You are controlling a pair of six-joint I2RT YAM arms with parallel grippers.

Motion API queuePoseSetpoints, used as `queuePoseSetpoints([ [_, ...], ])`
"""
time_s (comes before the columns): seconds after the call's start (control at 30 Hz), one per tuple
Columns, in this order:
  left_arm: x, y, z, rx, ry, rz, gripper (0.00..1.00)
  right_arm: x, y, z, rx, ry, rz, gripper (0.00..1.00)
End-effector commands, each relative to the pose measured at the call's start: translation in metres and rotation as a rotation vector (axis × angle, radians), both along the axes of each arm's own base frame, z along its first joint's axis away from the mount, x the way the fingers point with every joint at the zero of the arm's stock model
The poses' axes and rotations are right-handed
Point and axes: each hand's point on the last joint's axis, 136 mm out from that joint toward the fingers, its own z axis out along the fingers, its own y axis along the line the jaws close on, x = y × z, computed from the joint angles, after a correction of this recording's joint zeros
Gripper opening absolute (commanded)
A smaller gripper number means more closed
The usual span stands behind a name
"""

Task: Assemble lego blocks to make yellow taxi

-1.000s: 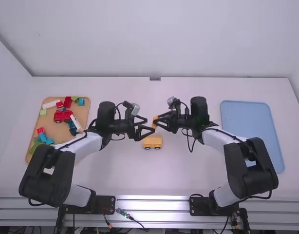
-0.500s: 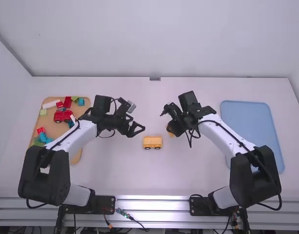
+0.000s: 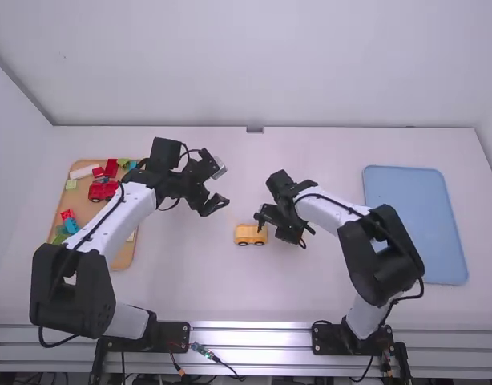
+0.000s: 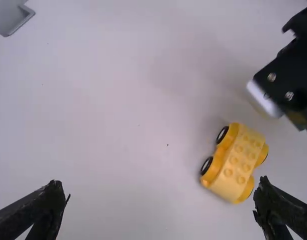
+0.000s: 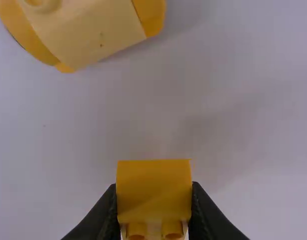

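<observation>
Taxi assembly: joining step

High view, left: tray (image 3: 92, 210) of bricks. Left of centre: left gripper (image 4: 159, 184), empty, fingers spread. Centre: yellow wheeled base (image 3: 251, 233), upright on table (image 3: 182, 281). Just right: right gripper (image 5: 153, 195), clamped on yellow block (image 5: 153, 175). Judgement: square block over studs (image 4: 234, 160), brace base with left gripper, press straight down.

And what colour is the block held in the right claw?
The block is orange-yellow; the right wrist view shows it best.
</observation>
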Motion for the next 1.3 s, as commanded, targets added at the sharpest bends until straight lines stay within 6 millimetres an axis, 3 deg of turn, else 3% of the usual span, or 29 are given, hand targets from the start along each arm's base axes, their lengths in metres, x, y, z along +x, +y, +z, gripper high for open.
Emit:
queuePoseSetpoints([
  [0.0, 0.005, 0.005, 0.003, 0.015, -0.026, -0.006, 0.99, 0.006, -0.003, -0.008, -0.066, -0.014, 0.079, 0.00],
  [0.17, 0.003, 0.008, -0.002, 0.029, -0.029, -0.017, 0.99, 0.004, -0.005, -0.021, -0.086, 0.011, 0.103, 0.00],
  [0.2, 0.003, 0.009, -0.003, 0.030, -0.028, -0.015, 0.99, 0.005, -0.007, -0.021, -0.094, 0.010, 0.101, 0.20],
  [0.23, 0.003, 0.008, -0.004, 0.030, -0.030, -0.017, 0.99, 0.005, -0.007, -0.021, -0.098, 0.009, 0.102, 0.48],
  [0.27, 0.002, 0.008, -0.007, 0.030, -0.031, -0.018, 0.99, 0.008, -0.009, -0.019, -0.108, -0.006, 0.101, 0.99],
  [0.47, -0.003, 0.005, -0.024, 0.022, -0.053, -0.042, 0.99, 0.033, 0.003, -0.005, -0.053, -0.131, 0.063, 0.99],
  [0.6, -0.033, -0.019, -0.037, -0.077, -0.133, -0.267, 0.99, 0.035, 0.019, 0.031, 0.146, -0.147, 0.039, 0.99],
  [0.67, -0.044, -0.027, -0.041, -0.142, -0.155, -0.311, 0.99, 0.037, 0.023, 0.050, 0.268, -0.151, 0.010, 0.99],
  [0.8, -0.054, -0.035, -0.046, -0.224, -0.188, -0.334, 0.99, 0.030, 0.015, 0.068, 0.419, -0.151, 0.012, 0.99],
  [1.03, -0.061, -0.038, -0.054, -0.299, -0.208, -0.289, 0.99, 0.019, -0.004, 0.060, 0.614, -0.244, -0.023, 0.99],
  [1.27, -0.074, -0.046, -0.055, -0.328, -0.179, -0.338, 0.99, 0.005, -0.011, 0.031, 0.740, -0.317, -0.043, 0.99],
])
